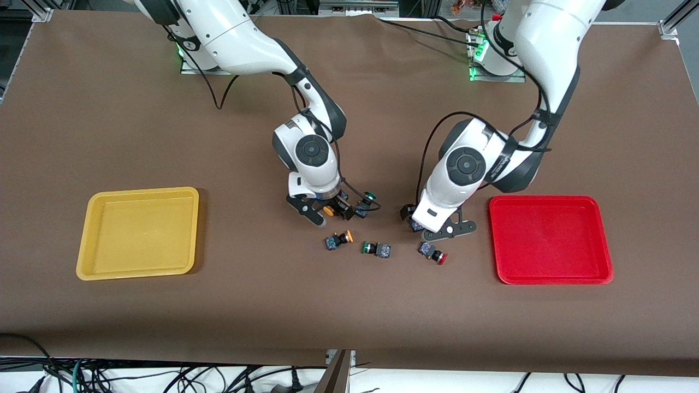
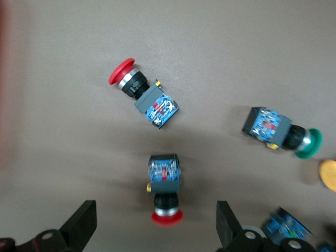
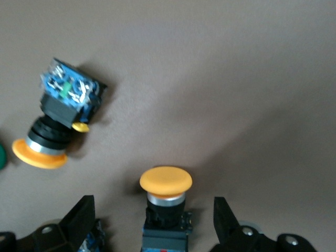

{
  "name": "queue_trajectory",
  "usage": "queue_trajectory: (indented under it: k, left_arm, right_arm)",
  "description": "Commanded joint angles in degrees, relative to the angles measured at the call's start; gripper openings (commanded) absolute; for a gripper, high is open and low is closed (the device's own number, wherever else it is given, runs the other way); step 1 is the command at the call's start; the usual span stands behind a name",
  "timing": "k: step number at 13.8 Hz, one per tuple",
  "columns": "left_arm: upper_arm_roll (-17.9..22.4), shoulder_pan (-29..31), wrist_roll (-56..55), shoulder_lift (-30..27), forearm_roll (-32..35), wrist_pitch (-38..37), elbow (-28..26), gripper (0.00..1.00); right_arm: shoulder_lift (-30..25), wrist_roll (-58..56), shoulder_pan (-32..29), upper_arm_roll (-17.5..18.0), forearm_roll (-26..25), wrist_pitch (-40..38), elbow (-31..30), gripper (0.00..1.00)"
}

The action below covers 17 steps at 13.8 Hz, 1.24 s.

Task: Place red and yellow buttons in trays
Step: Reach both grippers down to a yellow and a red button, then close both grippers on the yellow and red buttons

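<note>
My right gripper (image 1: 329, 212) (image 3: 153, 220) is low over the table, open, with its fingers on either side of a yellow-capped button (image 1: 329, 209) (image 3: 165, 202). A second yellow button (image 1: 339, 239) (image 3: 58, 123) lies nearer the front camera. My left gripper (image 1: 428, 226) (image 2: 156, 223) is open and straddles a red-capped button (image 2: 165, 189), which the hand mostly hides in the front view. The other red button (image 1: 433, 252) (image 2: 142, 94) lies nearer the front camera. The yellow tray (image 1: 139, 232) sits toward the right arm's end of the table. The red tray (image 1: 549, 237) sits toward the left arm's end. Both trays hold nothing.
Two green-capped buttons lie among the others. One green-capped button (image 1: 367, 200) is beside my right gripper. The other green-capped button (image 1: 377, 249) (image 2: 281, 134) lies between the loose yellow and red ones. Brown cloth covers the table.
</note>
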Motion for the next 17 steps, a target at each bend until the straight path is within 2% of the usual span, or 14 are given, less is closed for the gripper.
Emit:
queue_trajectory:
  k: [1,3,4,7,8,10,11,12,13,15,17]
  left_arm:
    - [-0.03,-0.30,-2.85,2.05,2.96,2.80,-0.73,1.00]
    - [0.14,-0.30,-3.64,3.54,3.13,4.30,-0.91,1.00]
    - [0.15,-0.39,-3.65,4.42,3.13,4.65,-0.91,1.00]
    - [0.23,-0.65,-5.92,6.62,6.03,6.23,-0.91,1.00]
    - [0.23,-0.92,-6.98,6.97,7.25,6.59,-0.91,1.00]
    - [0.15,-0.92,-7.86,6.98,7.62,6.68,-0.91,1.00]
    - [0.15,-0.92,-7.86,6.98,7.62,6.68,-0.91,0.82]
    - [0.15,-0.92,-7.95,6.98,7.53,6.68,-0.91,0.60]
    - [0.06,-0.92,-8.47,6.98,7.53,6.68,-0.91,0.43]
    - [0.06,-0.92,-9.53,6.80,7.53,6.50,-0.82,0.20]
    - [-0.03,-0.83,-9.53,6.63,7.53,6.24,-0.56,0.06]
  right_arm:
    - [0.59,1.10,1.44,-0.57,0.61,0.28,0.89,0.95]
    - [0.41,0.22,1.35,-0.57,0.62,0.28,0.89,0.54]
    - [0.50,-0.39,1.35,-0.66,0.61,0.28,0.80,0.39]
    - [0.59,-0.75,1.27,-0.66,0.61,0.28,0.62,0.07]
    - [0.50,-1.62,0.92,-0.66,0.53,0.19,0.62,0.00]
    - [-0.11,-5.13,-0.66,-0.83,0.61,-0.42,0.62,0.00]
    - [-0.64,-7.41,-2.49,-0.75,0.61,-1.21,0.62,0.00]
    - [-2.38,-11.00,-4.43,-0.75,0.61,-4.00,0.71,0.00]
    - [-3.53,-15.82,-6.71,-0.92,0.70,-7.59,0.88,0.00]
    - [-7.04,-26.45,-12.15,-0.83,0.79,-14.28,0.89,0.00]
    - [-9.51,-37.51,-17.78,-1.10,0.88,-19.91,0.80,0.00]
